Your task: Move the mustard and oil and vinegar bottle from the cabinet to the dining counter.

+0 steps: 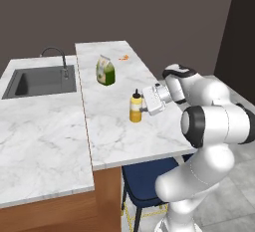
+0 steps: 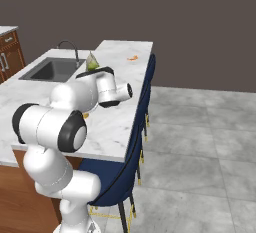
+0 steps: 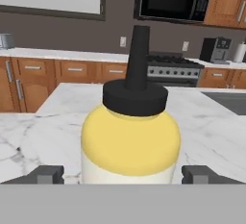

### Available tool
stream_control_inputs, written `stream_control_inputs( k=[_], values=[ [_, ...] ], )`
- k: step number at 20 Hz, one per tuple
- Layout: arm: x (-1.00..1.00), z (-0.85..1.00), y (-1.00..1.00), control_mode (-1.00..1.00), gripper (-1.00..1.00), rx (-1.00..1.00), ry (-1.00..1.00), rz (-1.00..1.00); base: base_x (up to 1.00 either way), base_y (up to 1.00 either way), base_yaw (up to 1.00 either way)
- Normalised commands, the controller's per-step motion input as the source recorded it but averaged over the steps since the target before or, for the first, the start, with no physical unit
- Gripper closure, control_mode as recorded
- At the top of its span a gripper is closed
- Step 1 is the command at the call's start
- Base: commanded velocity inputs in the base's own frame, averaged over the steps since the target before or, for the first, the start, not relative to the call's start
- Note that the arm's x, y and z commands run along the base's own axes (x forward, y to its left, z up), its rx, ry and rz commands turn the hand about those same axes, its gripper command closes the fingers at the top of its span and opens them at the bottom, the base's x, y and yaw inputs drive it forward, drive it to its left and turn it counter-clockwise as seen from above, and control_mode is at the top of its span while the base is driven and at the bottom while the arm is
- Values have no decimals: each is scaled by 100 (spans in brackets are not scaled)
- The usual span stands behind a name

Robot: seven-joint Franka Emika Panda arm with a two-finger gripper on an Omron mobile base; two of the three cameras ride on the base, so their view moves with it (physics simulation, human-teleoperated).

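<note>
The mustard [image 1: 135, 107], a small yellow squeeze bottle with a dark pointed nozzle, stands upright on the white marble dining counter [image 1: 124, 141] about midway between its left and right edges. My gripper [image 1: 141, 107] reaches in from the right at bottle height. In the hand view the mustard [image 3: 130, 141] sits close up between my gripper [image 3: 125, 174], and both dark fingertips [image 3: 48, 174] stand clear of its sides, so the gripper is open and straddles the bottle without touching it. The oil and vinegar bottle is out of view.
A green-and-white pouch [image 1: 105, 70] and a small orange item [image 1: 123, 57] lie farther back on the slab. A sink [image 1: 42, 80] with a faucet [image 1: 59, 57] is on the lower worktop to the left. Blue stools [image 1: 144, 181] stand under the counter's edge.
</note>
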Motion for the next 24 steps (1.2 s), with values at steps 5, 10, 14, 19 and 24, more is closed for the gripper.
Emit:
stream_control_inputs(
  k=[5, 10, 14, 19, 24],
  values=[
    [-6, 0, -4, -100, -100, 0, 0, 0, 0, 0, 0],
    [-20, 0, -23, -100, -100, 0, 0, 0, 0, 0, 0],
    [-21, 1, -24, -100, -100, 0, 0, 0, 0, 0, 0],
    [-33, 24, -2, -100, -100, 0, 1, -2, 0, 0, 0],
    [-23, 23, 0, -100, -100, 0, 6, -10, 0, 0, 0]
  ],
)
